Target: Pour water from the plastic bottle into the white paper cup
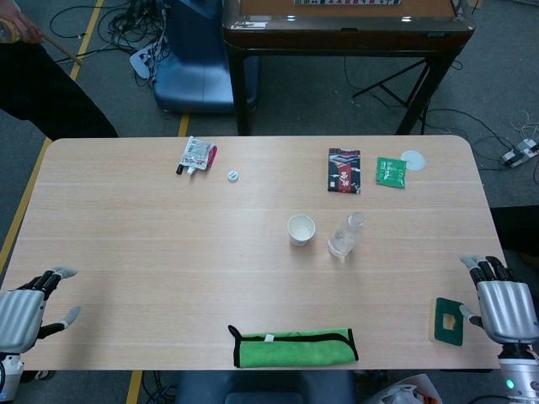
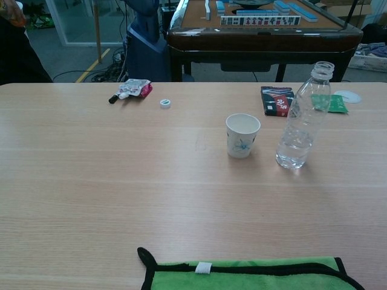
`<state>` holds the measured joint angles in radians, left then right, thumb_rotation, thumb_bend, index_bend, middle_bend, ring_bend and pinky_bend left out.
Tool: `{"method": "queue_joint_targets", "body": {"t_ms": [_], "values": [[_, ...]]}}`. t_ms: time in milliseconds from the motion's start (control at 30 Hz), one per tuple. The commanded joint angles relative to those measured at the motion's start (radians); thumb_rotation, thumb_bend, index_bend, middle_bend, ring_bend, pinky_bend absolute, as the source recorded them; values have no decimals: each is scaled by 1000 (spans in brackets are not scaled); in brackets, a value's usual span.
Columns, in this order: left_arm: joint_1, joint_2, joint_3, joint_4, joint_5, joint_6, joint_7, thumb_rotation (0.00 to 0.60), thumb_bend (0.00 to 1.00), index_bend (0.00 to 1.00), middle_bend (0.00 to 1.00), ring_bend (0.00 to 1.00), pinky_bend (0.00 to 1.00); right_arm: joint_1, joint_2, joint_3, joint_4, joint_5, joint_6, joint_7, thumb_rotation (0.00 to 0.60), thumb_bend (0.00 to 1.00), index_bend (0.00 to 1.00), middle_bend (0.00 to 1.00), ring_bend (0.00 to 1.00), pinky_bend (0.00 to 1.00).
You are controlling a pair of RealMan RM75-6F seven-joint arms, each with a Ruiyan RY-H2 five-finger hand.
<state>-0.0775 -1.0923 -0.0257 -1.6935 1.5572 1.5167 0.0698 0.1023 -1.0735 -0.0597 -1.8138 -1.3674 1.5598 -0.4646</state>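
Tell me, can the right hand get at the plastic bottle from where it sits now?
Probably yes: the right hand is open at the table's near right edge, and bare table lies between it and the plastic bottle, cup on the far side.

You see a wooden table (image 1: 126, 236) carrying a white paper cup (image 1: 301, 229) and an uncapped plastic bottle (image 1: 344, 235) near its middle, a green cloth (image 1: 293, 347) at the near edge, and small packets (image 1: 344, 170) toward the far edge.

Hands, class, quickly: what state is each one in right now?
Left hand: open, holding nothing, at the table's near left edge.
Right hand: open, holding nothing, far from the bottle.
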Motion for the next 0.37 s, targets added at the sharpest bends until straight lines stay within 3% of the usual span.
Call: {"method": "queue_joint_targets", "body": {"t_ms": [33,367], "values": [[-1,-1,0,1,0,-2,2,600,213,289,293,407,593,-19,-13,6,11,5,13,-15,600,0,214,231,159,336],[-12,-12,4,5,0,-22,15,600,213,289,293,407,593,-25,-7,24,17,2,-22,-18,600,0,214,232,159,336]]}}
